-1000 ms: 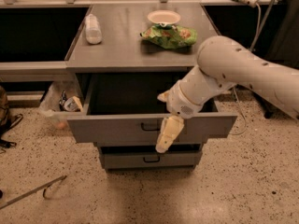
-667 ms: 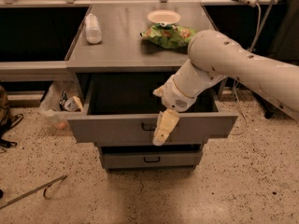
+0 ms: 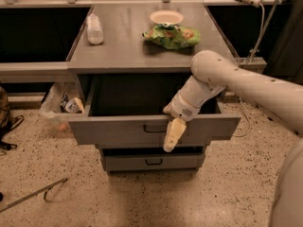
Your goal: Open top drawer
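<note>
The top drawer [image 3: 113, 131] is pulled out of the grey cabinet, and its dark inside shows behind the flat front. Its small black loop handle [image 3: 155, 128] sits at the middle of the front. My gripper [image 3: 173, 135] hangs over the drawer's front edge, just right of the handle and pointing down across the front. My white arm reaches in from the right. A narrower lower drawer [image 3: 151, 162] below is only slightly out.
On the cabinet top [image 3: 128, 56] lie a white bottle [image 3: 94, 29], a white bowl [image 3: 166, 17] and a green snack bag [image 3: 173, 36]. A plastic bag of rubbish [image 3: 61, 105] sits left of the drawer. A thin stick [image 3: 35, 195] lies on the floor at the left.
My arm moved lower. The gripper stays by the handle, and the drawer is as far out as before.
</note>
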`<control>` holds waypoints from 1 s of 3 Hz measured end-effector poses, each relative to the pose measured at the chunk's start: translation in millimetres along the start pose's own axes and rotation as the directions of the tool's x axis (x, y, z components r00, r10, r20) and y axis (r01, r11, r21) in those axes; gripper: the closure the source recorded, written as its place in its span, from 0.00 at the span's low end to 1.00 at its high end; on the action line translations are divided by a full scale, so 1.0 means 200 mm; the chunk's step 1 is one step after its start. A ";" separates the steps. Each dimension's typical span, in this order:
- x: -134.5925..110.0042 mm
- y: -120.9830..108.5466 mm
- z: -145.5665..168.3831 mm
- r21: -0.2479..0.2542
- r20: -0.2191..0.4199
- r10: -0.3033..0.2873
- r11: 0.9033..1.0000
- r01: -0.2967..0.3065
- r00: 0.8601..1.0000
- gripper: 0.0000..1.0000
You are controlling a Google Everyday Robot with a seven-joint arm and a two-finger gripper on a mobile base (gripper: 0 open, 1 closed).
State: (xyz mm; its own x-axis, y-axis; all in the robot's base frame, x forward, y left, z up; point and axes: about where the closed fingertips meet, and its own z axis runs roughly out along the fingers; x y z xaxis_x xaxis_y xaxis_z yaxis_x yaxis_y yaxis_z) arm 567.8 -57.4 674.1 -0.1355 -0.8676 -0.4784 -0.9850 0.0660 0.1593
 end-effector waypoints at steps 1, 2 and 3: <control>0.05 0.05 0.03 -0.058 0.005 0.023 0.998 -0.022 1.000 0.00; 0.04 0.05 0.01 -0.058 0.005 0.023 0.998 -0.022 1.000 0.00; -0.04 0.35 -0.09 -0.080 0.108 0.048 0.996 -0.040 0.993 0.00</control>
State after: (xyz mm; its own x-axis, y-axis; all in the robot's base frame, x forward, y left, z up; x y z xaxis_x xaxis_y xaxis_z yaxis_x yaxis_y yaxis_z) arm 500.8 -54.9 704.1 -0.1934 -0.8051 -0.5606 -0.9673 0.0608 0.2464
